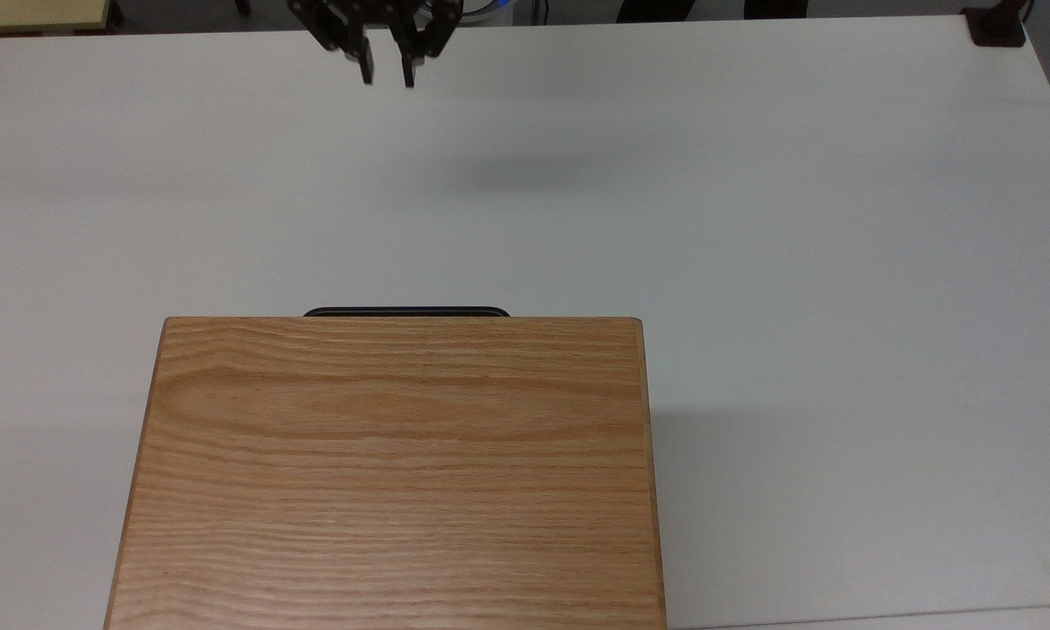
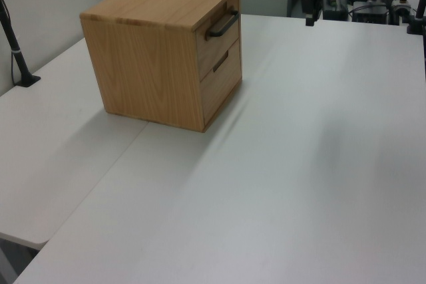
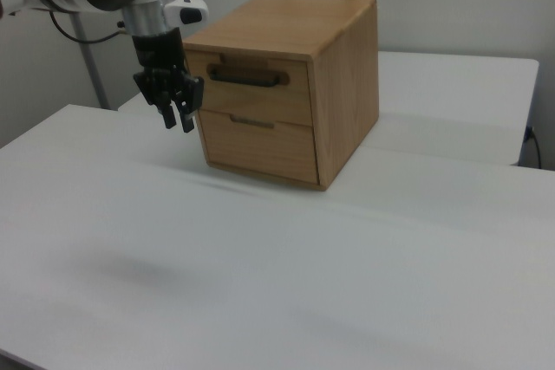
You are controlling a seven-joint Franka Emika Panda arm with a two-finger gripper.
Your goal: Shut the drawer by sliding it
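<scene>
The top drawer (image 3: 260,93) has a long black bar handle (image 3: 247,77) and its front sits flush with the oak cabinet (image 1: 394,472). From above, the handle (image 1: 406,311) just peeks past the cabinet's far edge. My gripper (image 1: 387,82) hangs open and empty at the top edge of the top view, far from the handle. In the right view the gripper (image 3: 177,125) hovers above the table to the left of the cabinet front, fingers pointing down. In the left view the drawer (image 2: 218,34) and its handle (image 2: 223,24) face right, and the gripper (image 2: 309,20) is well off to the right of them.
A lower drawer (image 3: 258,143) with a small recessed pull sits under the top one. The white table (image 1: 796,262) spreads wide around the cabinet. A black post base (image 1: 997,26) stands at the top view's far right corner, and a black stand (image 2: 16,58) at the left view's left.
</scene>
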